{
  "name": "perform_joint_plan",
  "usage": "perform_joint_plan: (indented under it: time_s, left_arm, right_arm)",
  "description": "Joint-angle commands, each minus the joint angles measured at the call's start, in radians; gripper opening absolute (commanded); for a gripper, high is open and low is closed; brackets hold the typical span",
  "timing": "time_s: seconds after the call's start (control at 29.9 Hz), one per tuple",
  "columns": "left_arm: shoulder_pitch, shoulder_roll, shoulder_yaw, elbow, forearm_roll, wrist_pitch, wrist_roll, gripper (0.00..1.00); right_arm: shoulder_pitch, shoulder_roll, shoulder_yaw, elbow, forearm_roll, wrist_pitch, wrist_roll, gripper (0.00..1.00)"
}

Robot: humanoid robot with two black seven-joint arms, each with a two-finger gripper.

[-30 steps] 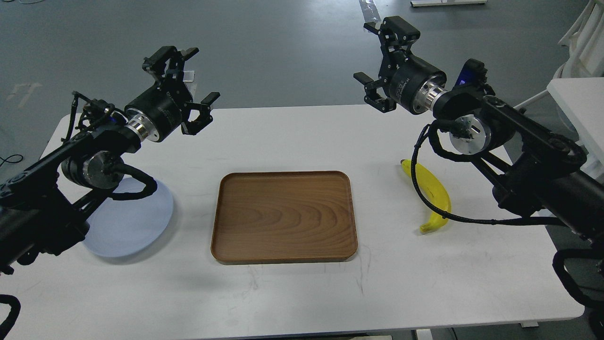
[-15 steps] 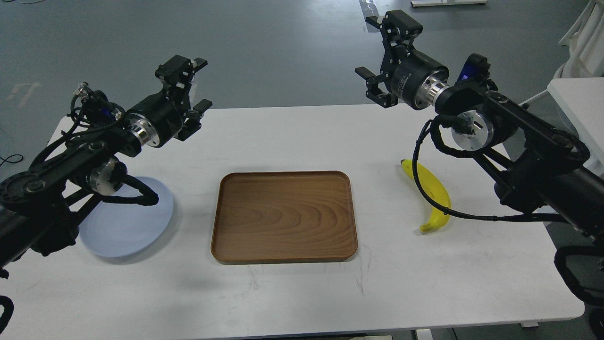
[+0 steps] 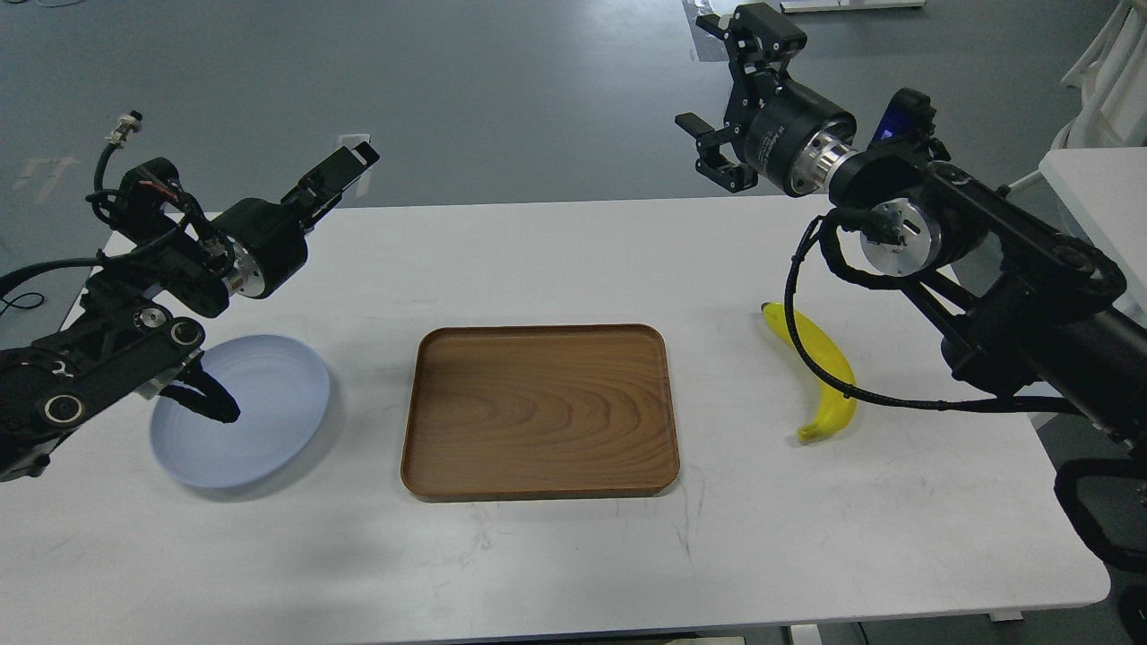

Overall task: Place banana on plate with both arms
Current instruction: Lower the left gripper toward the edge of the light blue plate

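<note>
The yellow banana (image 3: 826, 369) lies on the white table at the right, with a black cable of my right arm crossing in front of it. The pale blue-grey plate (image 3: 264, 408) sits at the left, its left edge partly hidden by my left arm. My left gripper (image 3: 345, 170) is held in the air above the table's far left edge, beyond the plate. It is turned side-on, so its two fingers cannot be told apart. My right gripper (image 3: 721, 90) is open and empty, high above the table's far edge, well beyond the banana.
A rectangular brown wooden tray (image 3: 538, 336) lies in the middle of the white table (image 3: 573, 555), between plate and banana. Another white table edge (image 3: 1098, 193) and a white chair stand at the far right. Grey floor lies beyond.
My left arm has shifted slightly left, and its wrist has turned the gripper side-on. My right gripper has risen slightly. Banana, plate and tray have not moved.
</note>
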Motion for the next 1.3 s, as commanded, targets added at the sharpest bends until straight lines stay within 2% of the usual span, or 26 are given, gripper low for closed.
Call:
perform_joint_plan:
  time_s: [0.0, 0.07, 0.37, 0.47, 0.53, 0.83, 1.07, 1.27]
  left_arm:
    - [0.004, 0.026, 0.045, 0.0, 0.015, 0.021, -0.008, 0.98]
    - [0.007, 0.062, 0.104, 0.0, 0.034, 0.025, -0.012, 0.98]
    - [0.023, 0.16, 0.189, -0.002, 0.057, 0.035, -0.015, 0.97]
    - [0.046, 0.201, 0.197, -0.003, 0.041, 0.051, -0.04, 0.96]
    - [0.055, 0.241, 0.197, -0.023, 0.04, 0.055, -0.06, 0.91]
    - [0.116, 0.355, 0.226, -0.026, 0.054, 0.053, -0.127, 0.91]
    - [0.181, 0.375, 0.238, -0.028, 0.064, 0.055, -0.135, 0.96]
    - [0.184, 0.402, 0.238, -0.074, 0.107, 0.064, -0.133, 0.96]
  right_arm:
    - [-0.003, 0.0, 0.003, -0.001, 0.0, -0.001, 0.001, 1.0]
    - [0.002, 0.003, 0.005, -0.001, 0.002, -0.001, 0.001, 1.0]
    - [0.056, -0.018, 0.008, 0.001, 0.005, 0.0, -0.001, 1.0]
    - [0.063, -0.018, 0.008, 0.001, 0.005, -0.001, -0.002, 1.0]
    - [0.063, -0.018, 0.011, 0.002, 0.006, -0.001, -0.002, 1.0]
    - [0.077, -0.018, 0.013, 0.002, 0.011, -0.001, -0.007, 1.0]
    - [0.106, -0.018, 0.011, 0.001, 0.012, 0.0, -0.01, 1.0]
    - [0.134, -0.022, 0.005, -0.005, 0.012, 0.0, -0.012, 1.0]
